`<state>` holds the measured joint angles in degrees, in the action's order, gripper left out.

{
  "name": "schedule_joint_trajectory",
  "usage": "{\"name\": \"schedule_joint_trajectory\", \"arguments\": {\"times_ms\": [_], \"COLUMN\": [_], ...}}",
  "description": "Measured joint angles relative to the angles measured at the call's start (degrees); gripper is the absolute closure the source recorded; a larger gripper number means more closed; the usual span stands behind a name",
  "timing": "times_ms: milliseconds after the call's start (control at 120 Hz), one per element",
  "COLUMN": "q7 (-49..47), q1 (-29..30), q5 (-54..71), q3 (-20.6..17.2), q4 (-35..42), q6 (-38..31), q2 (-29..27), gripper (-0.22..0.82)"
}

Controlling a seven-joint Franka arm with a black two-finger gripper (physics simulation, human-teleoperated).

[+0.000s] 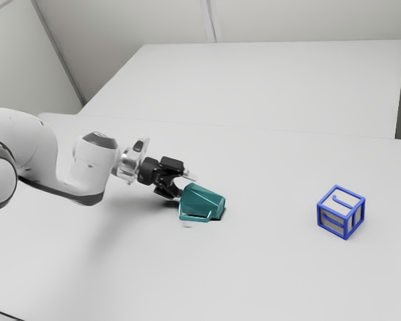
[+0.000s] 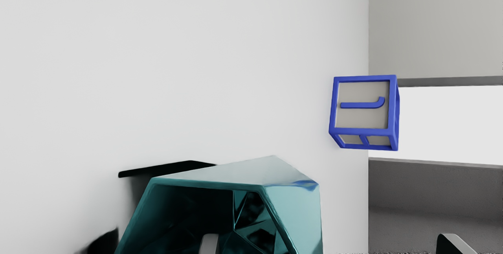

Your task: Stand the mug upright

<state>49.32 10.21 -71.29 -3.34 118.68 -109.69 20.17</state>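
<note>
In the exterior view, the gripper (image 1: 187, 186) is right at the mug's open end, its fingers spread wide and nothing held between them. The teal mug (image 1: 202, 202) lies on its side on the white table (image 1: 267, 274), its mouth toward the gripper and its handle (image 1: 195, 219) on the side nearest the camera. Well apart from the mug, toward the exterior view's right, sits a blue-edged block (image 1: 341, 212).

In the wrist view, one fingertip overlaps the mug's mouth; whether it is inside, I cannot tell. The other stands out past the mug's outer wall, with a wide gap between the two. The block is beyond the mug, a J-like mark on one face.
</note>
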Motion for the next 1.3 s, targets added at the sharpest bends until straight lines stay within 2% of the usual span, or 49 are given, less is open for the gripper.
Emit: {"name": "schedule_joint_trajectory", "arguments": {"times_ms": [150,217,308,475,642,908,1175,1242,1300], "q7": [-1.1,-1.6,-2.1,-3.2,-4.2,-5.5,-7.2,-8.5,-10.5], "q1": [0.0,0.0,0.0,0.0,-0.1,-0.1,-0.9,-1.4,-1.5], "q5": [0.0,0.0,0.0,0.0,0.1,0.2,0.4,4.6,13.1], "q3": [-1.0,-1.1,-1.2,-1.7,-1.8,-1.8,-1.9,-1.8,-1.8], "q4": [0.5,0.5,0.6,0.9,1.0,1.0,0.1,-2.6,-7.2], "q6": [-0.1,-0.2,-0.2,-0.2,-0.2,-0.3,0.5,0.5,0.5], "q2": [-0.1,-0.2,-0.2,-0.2,-0.2,-0.4,-6.2,-7.2,-8.5], "gripper": [0.0,0.03,0.18,0.52,0.68,0.74,0.77,0.77,0.77]}}
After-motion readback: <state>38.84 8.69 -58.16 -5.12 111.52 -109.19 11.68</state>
